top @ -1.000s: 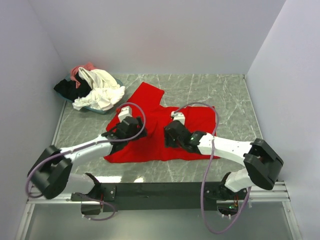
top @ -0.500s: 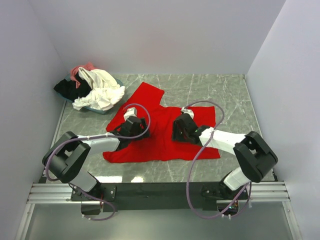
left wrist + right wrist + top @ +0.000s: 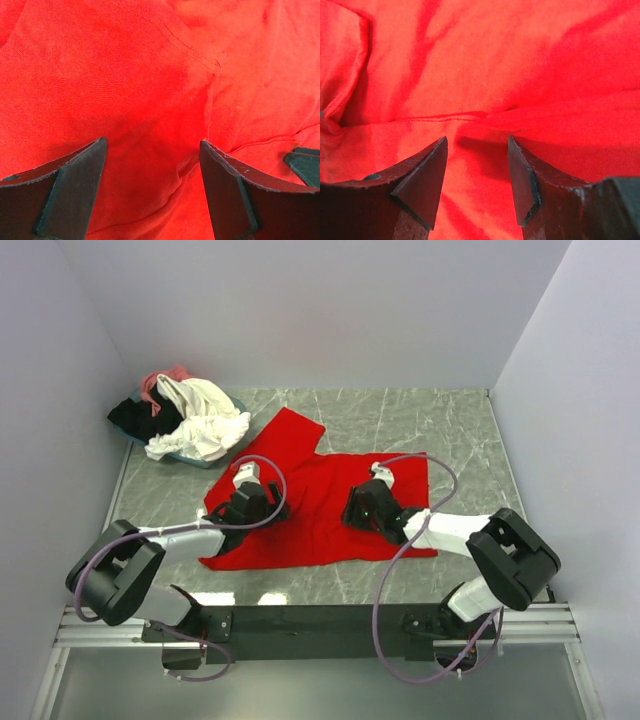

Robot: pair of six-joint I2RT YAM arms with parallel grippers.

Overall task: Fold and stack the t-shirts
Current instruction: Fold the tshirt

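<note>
The two black, wedge-shaped fingers (image 3: 75, 185) of the left gripper (image 3: 152, 141) stand spread wide. Nothing is pinched between them. The bright red cloth t-shirt (image 3: 125, 75) fills the whole gap and lies under both tips, and a soft crease runs down through the opening. A stitched hem ends in a corner just beyond the finger on the right of that view.

The right gripper (image 3: 477, 138) also has its dark fingers (image 3: 420, 180) parted, with a narrower gap, and grips nothing. Red cloth lies beneath them, and a stitched edge runs crosswise just ahead of the tips. Whether the tips press on the cloth cannot be told.

From above, the left gripper (image 3: 245, 502) sits low over the shirt's left half and the right gripper (image 3: 362, 508) over its right half. The shirt (image 3: 315, 510) lies spread in the middle of the grey-green marbled table (image 3: 450, 440), one sleeve pointing to the back and slightly right.

Well apart, at the far left corner, a crumpled cream-white shirt (image 3: 205, 420), a black shirt (image 3: 135, 418) and a pink shirt (image 3: 165, 377) are heaped in a teal-rimmed tray (image 3: 190, 457).
</note>
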